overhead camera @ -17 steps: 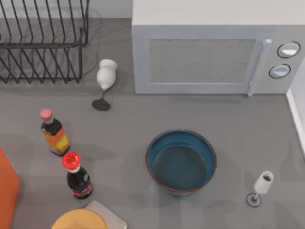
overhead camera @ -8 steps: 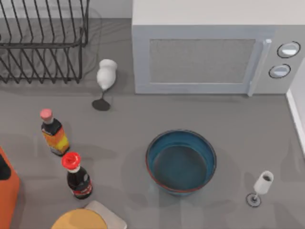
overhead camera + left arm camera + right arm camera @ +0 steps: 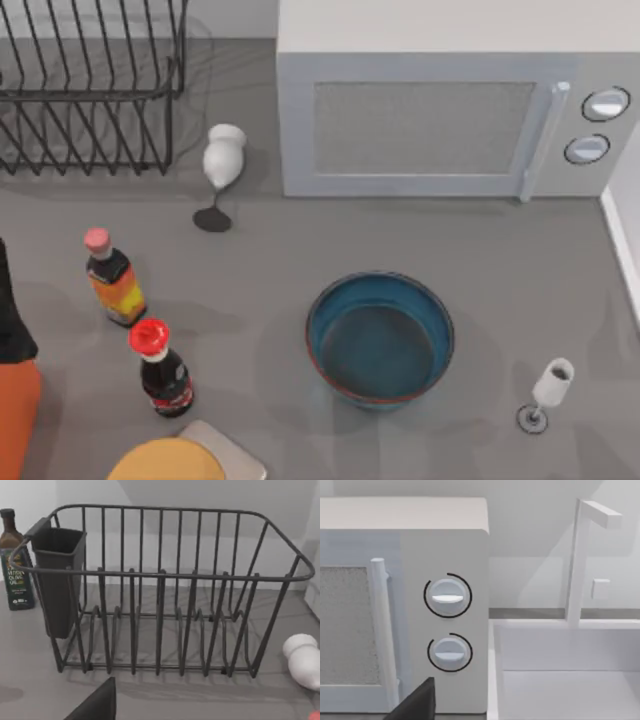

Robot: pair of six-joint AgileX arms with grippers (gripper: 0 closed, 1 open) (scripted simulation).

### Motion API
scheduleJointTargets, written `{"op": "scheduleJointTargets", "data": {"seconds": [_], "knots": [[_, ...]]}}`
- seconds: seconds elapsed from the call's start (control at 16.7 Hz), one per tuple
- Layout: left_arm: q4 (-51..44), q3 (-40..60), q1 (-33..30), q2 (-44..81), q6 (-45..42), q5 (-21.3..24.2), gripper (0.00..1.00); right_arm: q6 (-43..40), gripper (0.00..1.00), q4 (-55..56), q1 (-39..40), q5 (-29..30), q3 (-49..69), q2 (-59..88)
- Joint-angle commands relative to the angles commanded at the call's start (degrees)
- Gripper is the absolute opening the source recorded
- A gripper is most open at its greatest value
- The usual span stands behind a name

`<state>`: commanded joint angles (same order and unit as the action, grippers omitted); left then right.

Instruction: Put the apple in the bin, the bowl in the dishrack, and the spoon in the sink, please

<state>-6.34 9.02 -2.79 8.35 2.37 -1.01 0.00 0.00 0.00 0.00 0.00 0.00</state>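
Note:
The teal-blue bowl (image 3: 380, 340) with a reddish rim stands upright and empty at the table's middle front. At the back left is the black wire dishrack (image 3: 85, 85), which the left wrist view faces (image 3: 165, 590), with a dark cutlery cup (image 3: 59, 577) on one end. A white sink (image 3: 570, 680) with a faucet (image 3: 576, 560) lies beside the microwave (image 3: 402, 605); its rim (image 3: 625, 235) is at the right edge. My left arm (image 3: 10, 310) is a black shape at the left edge, and a dark part of its gripper (image 3: 97, 705) sits low in its wrist view. A dark part of my right gripper (image 3: 415, 702) faces the microwave. The apple and spoon are out of view.
The microwave (image 3: 440, 110) fills the back. A white glass (image 3: 223, 155) lies on its side beside the rack, and another glass (image 3: 548, 390) stands front right. Two bottles (image 3: 113, 280) (image 3: 162, 368) stand at the left. An orange object (image 3: 15, 415) and a yellow plate (image 3: 165, 463) sit front left.
My left arm's black shape has come into the top view at the left edge, above the orange object, and reached farther toward the back. Nothing on the table has moved.

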Motion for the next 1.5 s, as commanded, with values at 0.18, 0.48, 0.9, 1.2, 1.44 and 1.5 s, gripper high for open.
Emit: {"op": "scheduleJointTargets", "data": {"seconds": [0.18, 0.48, 0.9, 1.2, 1.44, 1.5], "knots": [[-8.37, 12.42, -5.31, 12.04, 5.16, 0.15, 1.00, 0.00, 1.00, 0.00, 0.00, 0.00, 0.00, 0.00], [-27.39, 42.25, -16.58, 41.88, 16.13, 0.26, 1.00, 0.00, 1.00, 0.00, 0.00, 0.00, 0.00, 0.00], [-56.87, 87.68, -33.69, 90.04, 32.70, 0.88, 1.00, 0.00, 1.00, 0.00, 0.00, 0.00, 0.00, 0.00], [-73.51, 113.88, -44.01, 115.47, 42.83, 1.36, 1.00, 0.00, 1.00, 0.00, 0.00, 0.00, 0.00, 0.00], [-81.93, 129.09, -49.78, 128.61, 48.44, 1.44, 1.00, 0.00, 1.00, 0.00, 0.00, 0.00, 0.00, 0.00], [-83.29, 131.65, -50.77, 130.83, 49.39, 1.42, 1.00, 0.00, 1.00, 0.00, 0.00, 0.00, 0.00, 0.00]]}}
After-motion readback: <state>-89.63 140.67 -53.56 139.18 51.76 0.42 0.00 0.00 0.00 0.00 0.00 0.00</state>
